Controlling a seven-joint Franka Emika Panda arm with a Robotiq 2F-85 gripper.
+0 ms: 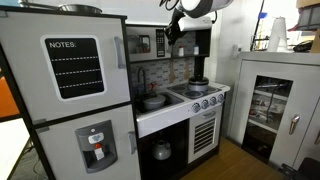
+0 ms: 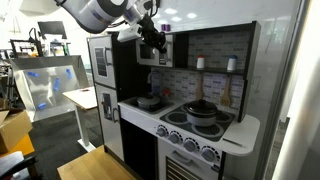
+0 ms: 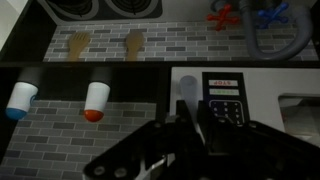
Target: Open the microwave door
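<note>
The microwave door [image 3: 222,100] is small and white-framed, with a dark strip of buttons and a grey vertical handle [image 3: 184,92]. In the wrist view my gripper [image 3: 187,122] is shut on that handle, one dark finger on each side of it. In both exterior views the gripper [image 1: 172,31] [image 2: 153,40] sits against the microwave door [image 1: 146,43] [image 2: 147,52] in the top of the toy kitchen. The door looks closed or nearly closed; I cannot tell whether a gap shows.
A tall white fridge [image 1: 70,80] with a chalkboard stands beside the microwave. Below are the sink, the stove with pots [image 2: 200,112] and the oven [image 1: 205,130]. Cups [image 3: 95,101] stand on the shelf next to the microwave. A white cabinet [image 1: 272,100] stands apart.
</note>
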